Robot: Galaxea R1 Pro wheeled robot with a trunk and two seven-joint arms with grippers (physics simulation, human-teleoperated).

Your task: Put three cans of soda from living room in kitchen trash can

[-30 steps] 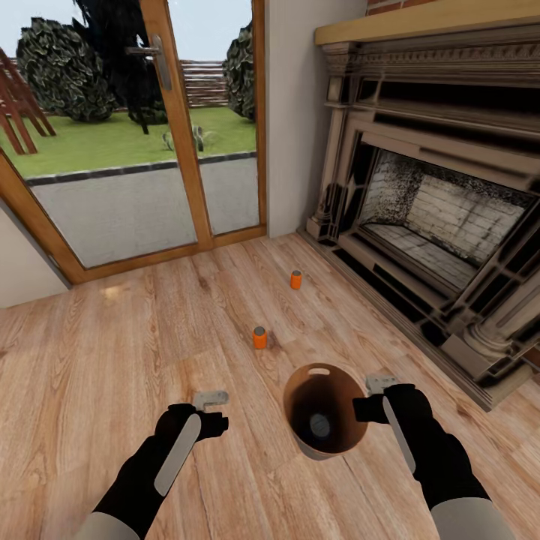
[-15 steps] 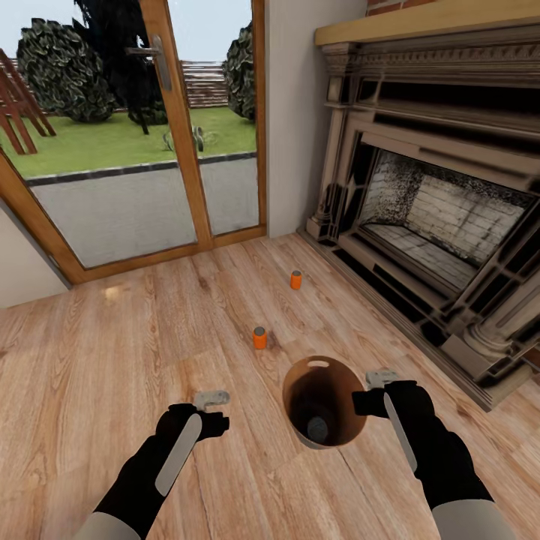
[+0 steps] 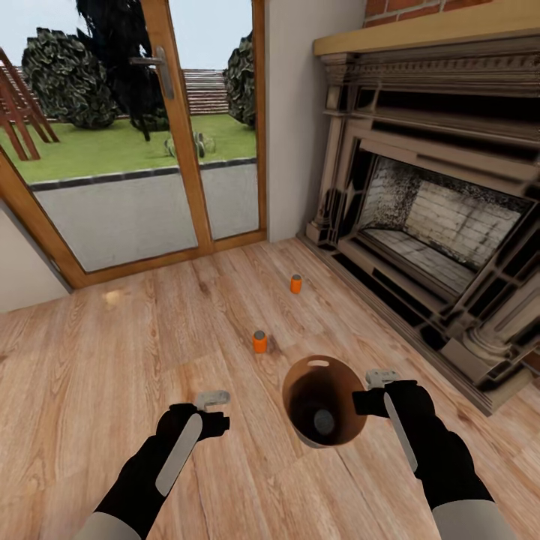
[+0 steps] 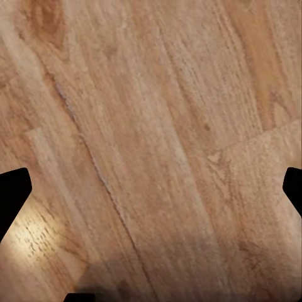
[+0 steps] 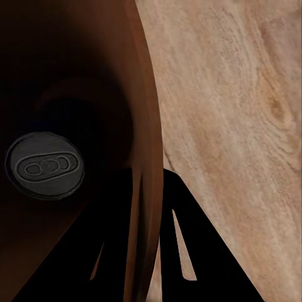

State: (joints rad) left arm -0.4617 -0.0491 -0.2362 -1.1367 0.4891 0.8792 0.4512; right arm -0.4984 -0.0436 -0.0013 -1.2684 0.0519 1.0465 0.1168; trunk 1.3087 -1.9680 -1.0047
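Two orange cans of soda stand upright on the living room's wood floor, the nearer can (image 3: 259, 341) ahead of my hands and the farther can (image 3: 296, 283) towards the fireplace. The copper-brown tash can (image 3: 298, 382) hangs tilted just above the floor, its rim (image 5: 143, 126) pinched by my right gripper (image 3: 370, 391), which is shut on it. Inside it a third can shows only its grey top (image 3: 323, 421) (image 5: 44, 167). My left gripper (image 3: 212, 397) (image 4: 151, 189) hovers open over bare planks, holding nothing, left of the bin.
A dark carved fireplace (image 3: 442, 217) with a raised hearth edge runs along the right. Wood-framed glass doors (image 3: 180, 135) close off the far side, with a white wall corner (image 3: 296, 112) between them and the fireplace. Open plank floor (image 3: 90, 375) lies to the left.
The tash can has risen slightly off the floor in my right gripper and tipped, and the can inside it has shifted. The head view has shifted a little. The left arm is still.
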